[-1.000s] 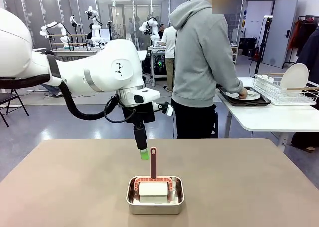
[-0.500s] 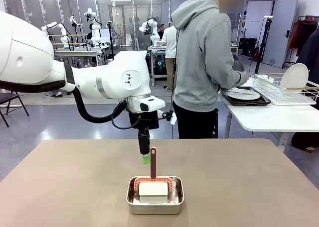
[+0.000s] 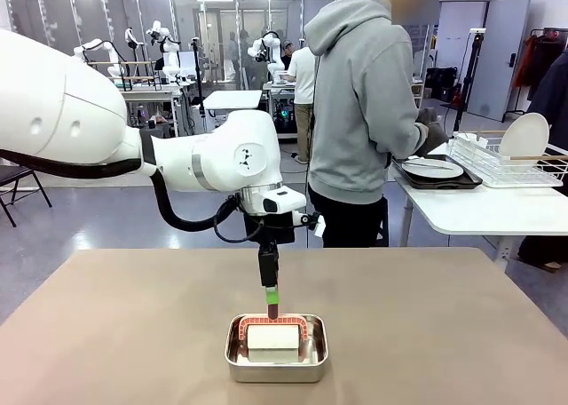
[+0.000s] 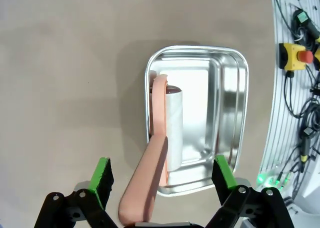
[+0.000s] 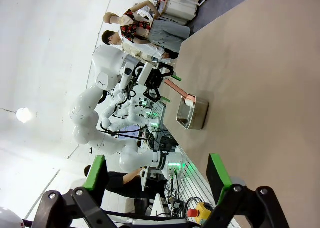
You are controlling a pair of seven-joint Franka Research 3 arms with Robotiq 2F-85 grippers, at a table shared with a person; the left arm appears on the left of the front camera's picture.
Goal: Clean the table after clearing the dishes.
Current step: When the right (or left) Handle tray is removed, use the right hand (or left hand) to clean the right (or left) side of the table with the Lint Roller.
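1. A busy lab with other workbenches behind; in front, the wide light-brown table (image 3: pixel 106 334) is bare of dishes.
2. The left pincer (image 4: pixel 161 160) hangs straight down with its green pads spread wide, gripping nothing. The pink handle (image 4: pixel 150 183) of a cleaning roller rises between them, touching neither pad as far as I can tell.
3. Directly below the pincer, the roller's white roll (image 4: pixel 175 123) lies in a small steel pan (image 4: pixel 235 103), against one long wall.
4. I'd judge the roller light, with a stiff, smooth plastic handle. The roll looks softer and perhaps tacky, so the hold belongs on the handle's upper part, squarely across its flat sides.
5. The pan looks light too. A push from one pad might tip the handle or slide the pan.
6. Well beyond the pincer and off to its right, a person (image 3: pixel 364 112) stands at a white side table (image 3: pixel 479 210). The dishes are there, with a white plate (image 3: pixel 432 167) on a dark tray (image 3: pixel 461 182).
7. The right pincer (image 5: pixel 157 175) is well apart, released and empty.
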